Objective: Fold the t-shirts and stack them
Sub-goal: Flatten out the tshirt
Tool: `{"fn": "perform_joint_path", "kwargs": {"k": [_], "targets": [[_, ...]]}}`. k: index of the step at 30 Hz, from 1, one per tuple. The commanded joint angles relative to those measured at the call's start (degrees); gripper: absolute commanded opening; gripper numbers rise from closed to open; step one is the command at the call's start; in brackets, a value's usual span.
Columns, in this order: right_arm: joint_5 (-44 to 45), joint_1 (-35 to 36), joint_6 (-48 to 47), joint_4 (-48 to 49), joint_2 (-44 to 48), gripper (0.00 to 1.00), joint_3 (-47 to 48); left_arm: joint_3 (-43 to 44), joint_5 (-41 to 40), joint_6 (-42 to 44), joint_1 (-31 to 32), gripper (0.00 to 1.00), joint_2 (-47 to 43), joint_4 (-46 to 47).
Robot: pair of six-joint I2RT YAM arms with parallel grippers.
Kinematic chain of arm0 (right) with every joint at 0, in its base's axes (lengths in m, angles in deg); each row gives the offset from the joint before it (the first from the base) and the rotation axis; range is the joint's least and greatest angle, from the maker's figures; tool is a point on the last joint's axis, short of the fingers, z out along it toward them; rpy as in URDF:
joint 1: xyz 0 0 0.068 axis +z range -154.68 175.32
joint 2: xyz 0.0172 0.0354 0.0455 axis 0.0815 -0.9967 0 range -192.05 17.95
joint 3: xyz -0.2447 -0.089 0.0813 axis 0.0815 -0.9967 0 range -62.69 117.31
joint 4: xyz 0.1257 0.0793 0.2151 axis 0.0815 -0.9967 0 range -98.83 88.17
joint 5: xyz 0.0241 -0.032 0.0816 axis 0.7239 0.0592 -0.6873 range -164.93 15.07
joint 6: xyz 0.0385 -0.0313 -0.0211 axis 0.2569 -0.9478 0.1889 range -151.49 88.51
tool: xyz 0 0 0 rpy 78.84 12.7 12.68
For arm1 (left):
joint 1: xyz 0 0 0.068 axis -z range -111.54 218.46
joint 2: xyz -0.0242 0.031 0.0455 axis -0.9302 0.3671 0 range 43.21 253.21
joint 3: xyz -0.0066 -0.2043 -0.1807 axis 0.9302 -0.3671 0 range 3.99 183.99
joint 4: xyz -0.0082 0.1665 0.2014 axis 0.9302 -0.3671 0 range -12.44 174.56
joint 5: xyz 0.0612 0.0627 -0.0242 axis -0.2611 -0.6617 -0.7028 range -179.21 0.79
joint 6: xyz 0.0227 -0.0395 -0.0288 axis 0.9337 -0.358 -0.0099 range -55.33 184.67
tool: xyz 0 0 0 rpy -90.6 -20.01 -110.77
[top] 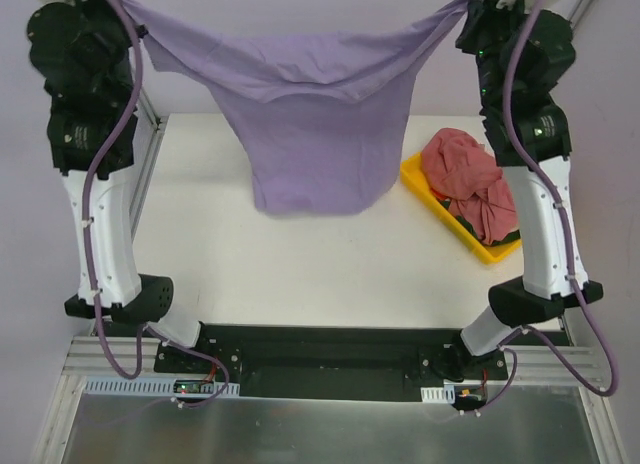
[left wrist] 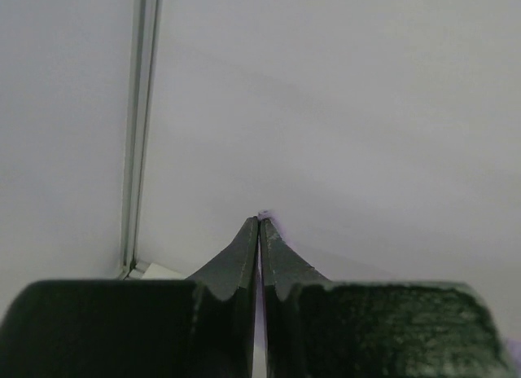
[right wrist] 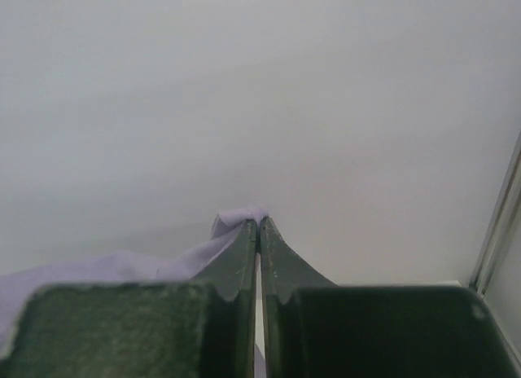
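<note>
Lavender t-shirt (top: pixel 318 149): hung between both grips.
Left hand (left wrist: pixel 259 223): clenched on 10 o'clock corner.
Right hand (right wrist: pixel 258 223): clenched on 2 o'clock corner.
Tip: lower evenly onto table (top: pixel 300 264).

The light is bright, even and diffuse, falling from above without hard glare. In the top view the white table (top: pixel 300 274) looks nearly washed out, and the hanging lavender t-shirt (top: pixel 315 134) throws only a faint, soft-edged shadow under its hem; that view is sharp throughout. Both wrist views are softer: the left gripper (left wrist: pixel 259 220) and right gripper (right wrist: pixel 258 222) blur and turn grainy toward the lens, against a pale, featureless backdrop.
</note>
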Motion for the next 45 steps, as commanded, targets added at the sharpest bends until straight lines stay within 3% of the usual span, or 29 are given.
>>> {"fn": "perform_joint_path", "kwargs": {"k": [1,4,9,12,14,16,19,25,34,35,37,38,39,40,41,42,45], "targets": [[0.4,-0.6,0.2,10.0,8.5,0.01,-0.8,-1.1,0.5,2.4,-0.9,0.00,-9.4,8.4],[-1.7,-0.7,0.4,4.7,11.4,0.01,-6.0,-13.5,-1.2,2.3,-0.9,0.00,-15.8,8.6],[-7.5,-0.7,5.3,3.0,25.5,0.01,-33.7,-46.5,-5.6,-3.4,-0.9,0.00,-33.4,9.2],[-9.1,-0.7,11.7,0.1,33.2,0.01,-51.0,-68.7,-6.4,-13.3,-0.9,0.00,-43.5,7.7],[-9.8,-0.7,15.6,-1.1,37.9,0.01,-62.8,-78.4,-7.2,-20.2,-0.9,0.00,-49.1,3.7],[-7.7,-0.6,17.8,-4.5,41.5,0.01,-68.9,-85.7,-8.3,-27.7,-0.9,0.00,-52.4,-1.8],[-3.5,-0.8,18.2,-13.5,43.6,0.01,-73.3,-92.5,-10.6,-40.5,-0.9,0.00,-53.8,-10.8],[-1.8,-0.8,20.9,-18.7,42.8,0.00,-83.2,-105.5,-7.2,-49.0,-0.9,0.00,-49.9,-12.5],[9.8,-0.8,22.8,-16.8,34.5,0.02,-87.6,-105.8,-11.4,-54.8,-0.9,0.00,-35.2,-15.4],[11.0,-0.8,22.5,-16.5,33.6,0.04,-87.3,-105.4,-12.5,-54.6,-0.9,0.04,-34.4,-15.6],[13.5,-0.8,22.8,-17.4,32.2,0.20,-86.5,-104.3,-14.9,-55.4,-1.0,0.27,-33.6,-17.8],[14.5,-0.8,23.1,-18.5,31.7,0.39,-85.8,-103.7,-15.3,-55.4,-0.9,0.55,-33.9,-18.7],[15.6,-0.8,23.8,-20.0,31.6,0.66,-84.7,-103.1,-15.0,-55.0,-0.9,0.77,-34.8,-19.3],[16.7,-0.9,24.4,-22.0,31.7,0.74,-83.5,-102.4,-14.3,-54.1,-0.9,0.97,-35.8,-19.4],[17.3,-0.8,24.9,-23.7,32.0,0.90,-81.8,-101.2,-13.2,-52.3,-1.0,0.99,-37.1,-19.5],[16.9,-0.7,24.5,-25.6,32.8,0.96,-79.8,-99.6,-12.3,-50.6,-0.9,0.99,-38.6,-19.8],[7.7,1.6,20.1,-26.6,36.0,0.96,-76.3,-94.7,-7.0,-46.4,-0.9,0.99,-42.7,-19.5]]}}
